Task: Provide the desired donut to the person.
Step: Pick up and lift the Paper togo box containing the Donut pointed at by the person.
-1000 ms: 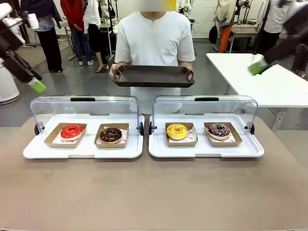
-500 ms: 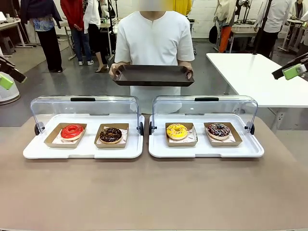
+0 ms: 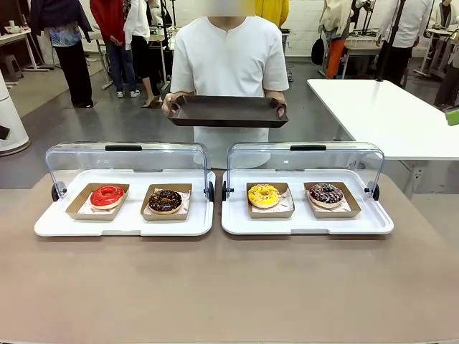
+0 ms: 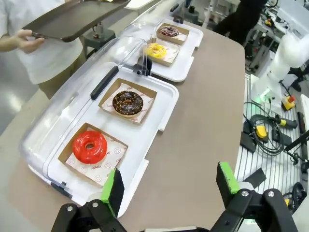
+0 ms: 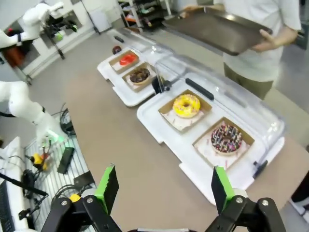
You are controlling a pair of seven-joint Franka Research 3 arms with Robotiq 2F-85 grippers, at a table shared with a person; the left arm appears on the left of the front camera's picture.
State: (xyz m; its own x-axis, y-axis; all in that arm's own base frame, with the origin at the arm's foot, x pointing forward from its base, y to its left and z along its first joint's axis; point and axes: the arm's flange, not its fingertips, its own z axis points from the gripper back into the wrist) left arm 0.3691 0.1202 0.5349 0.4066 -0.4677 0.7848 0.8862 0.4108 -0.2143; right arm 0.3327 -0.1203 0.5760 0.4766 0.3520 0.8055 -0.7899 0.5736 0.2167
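Four donuts lie in cardboard trays: a red donut (image 3: 107, 195), a chocolate donut (image 3: 165, 200), a yellow donut (image 3: 263, 194) and a dark sprinkled donut (image 3: 326, 193). The person (image 3: 229, 57) in a white shirt stands at the far side and holds a dark serving tray (image 3: 228, 112) with both hands. My left gripper (image 4: 170, 186) hangs open and empty above the table's left end, near the red donut (image 4: 90, 146). My right gripper (image 5: 163, 187) is open and empty above the table's right end, nearest the sprinkled donut (image 5: 226, 137).
The donuts sit in pairs on two white display trays (image 3: 122, 226) (image 3: 308, 226), whose clear lids (image 3: 125, 159) are tilted up at the back. A white table (image 3: 387, 115) stands at the back right. Bystanders stand far behind.
Both arms have swung outward, the left one to the left and the right one to the right, leaving the front view. The person and the donuts have not moved.
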